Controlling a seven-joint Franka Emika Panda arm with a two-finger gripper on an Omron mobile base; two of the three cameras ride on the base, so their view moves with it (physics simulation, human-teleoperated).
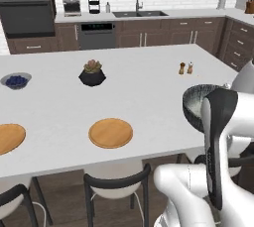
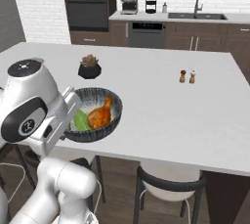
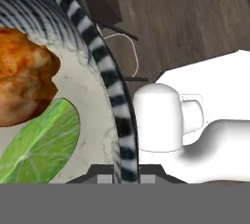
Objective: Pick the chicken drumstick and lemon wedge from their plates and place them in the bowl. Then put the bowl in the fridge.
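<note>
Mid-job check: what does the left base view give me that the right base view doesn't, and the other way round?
Left base: the two plates, both bare, and the grey bowl of berries. Right base: the inside of the bowl, holding the chicken drumstick and lemon wedge. Both: the bowl at the arm, the succulent pot and the two shakers.

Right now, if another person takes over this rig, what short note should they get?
Pincer: shut on the bowl's rim, the bowl held up off the counter at its near edge.
Drumstick and lemon wedge: both in the bowl, side by side.
Plates: both bare on the counter.
Done: both foods moved into the bowl, bowl picked up.
Left: carry the bowl to the fridge and set it inside.
</note>
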